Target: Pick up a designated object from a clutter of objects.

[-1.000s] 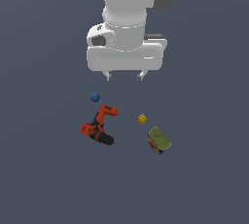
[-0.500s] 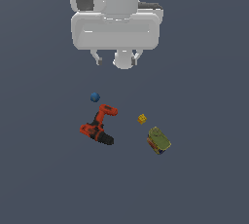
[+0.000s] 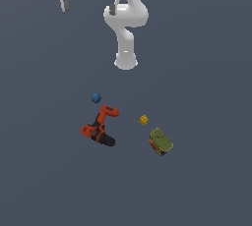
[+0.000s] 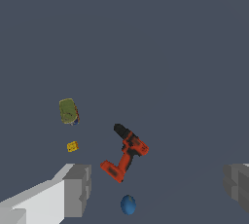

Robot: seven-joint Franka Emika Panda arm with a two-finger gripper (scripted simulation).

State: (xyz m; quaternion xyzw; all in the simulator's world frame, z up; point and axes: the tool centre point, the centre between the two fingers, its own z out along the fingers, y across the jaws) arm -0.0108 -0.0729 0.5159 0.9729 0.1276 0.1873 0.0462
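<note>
The red-orange L-shaped power drill (image 3: 100, 127) with black chuck lies flat on the grey floor, and it also shows in the wrist view (image 4: 125, 152). My gripper (image 3: 88, 8) hangs high above the clutter at the top of the exterior view, open wide and empty, far from the drill. In the wrist view my gripper (image 4: 155, 186) has its grey fingertips (image 4: 75, 189) spread wide apart, with the drill seen between them far below. The tiny blue ball (image 3: 96, 98) lies just beyond the drill's battery end.
A tiny yellow cube (image 3: 143, 120) and an olive-green can (image 3: 160, 141) lie to the drill's right in the exterior view; both show in the wrist view too, cube (image 4: 72, 146), can (image 4: 68, 110). The arm's white base (image 3: 126, 63) stands behind the clutter.
The gripper has risen and shifted toward the exterior view's left, uncovering the arm's base. Its fingers stay open. The drill, ball, cube and can have not moved.
</note>
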